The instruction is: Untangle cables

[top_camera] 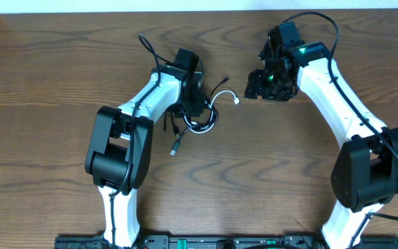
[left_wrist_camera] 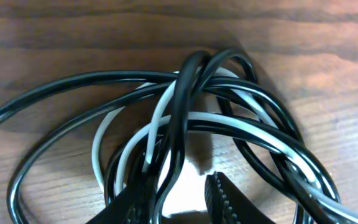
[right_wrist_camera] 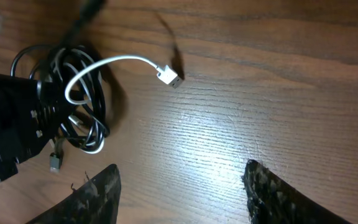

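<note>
The cables, black and white looped together, lie mid-table under my left gripper. Its jaws sit narrow around strands; whether they pinch, I cannot tell. My right gripper hangs wide, empty. Separation looks barely begun; next, I judge, catch the white plug.

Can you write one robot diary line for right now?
left gripper: jaws at cables, grip unclear | right gripper: open, empty | cables: tangled | white plug: loose

black cable and white cable lie coiled together, tangled.
</note>
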Robot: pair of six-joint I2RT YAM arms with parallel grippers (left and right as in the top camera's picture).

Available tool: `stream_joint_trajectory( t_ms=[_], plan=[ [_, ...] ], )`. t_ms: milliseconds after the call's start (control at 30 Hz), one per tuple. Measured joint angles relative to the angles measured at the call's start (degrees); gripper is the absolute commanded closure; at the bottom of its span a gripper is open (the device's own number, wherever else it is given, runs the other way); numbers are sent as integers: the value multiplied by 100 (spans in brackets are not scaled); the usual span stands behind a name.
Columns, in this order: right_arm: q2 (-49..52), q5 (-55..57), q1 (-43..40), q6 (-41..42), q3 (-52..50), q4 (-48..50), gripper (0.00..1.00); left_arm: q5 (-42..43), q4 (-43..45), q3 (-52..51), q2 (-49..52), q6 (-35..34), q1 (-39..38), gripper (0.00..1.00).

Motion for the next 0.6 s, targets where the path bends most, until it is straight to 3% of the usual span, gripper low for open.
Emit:
stream_joint_trajectory(
  t_ms=[133,200,433,600],
  plan=[
    [0,0,0,0,0,26,39,-365,44,9,2,-356,-61,72],
    [0,0,0,0,0,24,39,-505,90,11,13,-431,-109,92],
    [0,-2,0,-2,0,24,42,-802,26,72,39,-542,-181,93],
    [0,-223,-2,-144,0,63,38,-420,-201,109,-68,-546,-179,93]
  ],
)
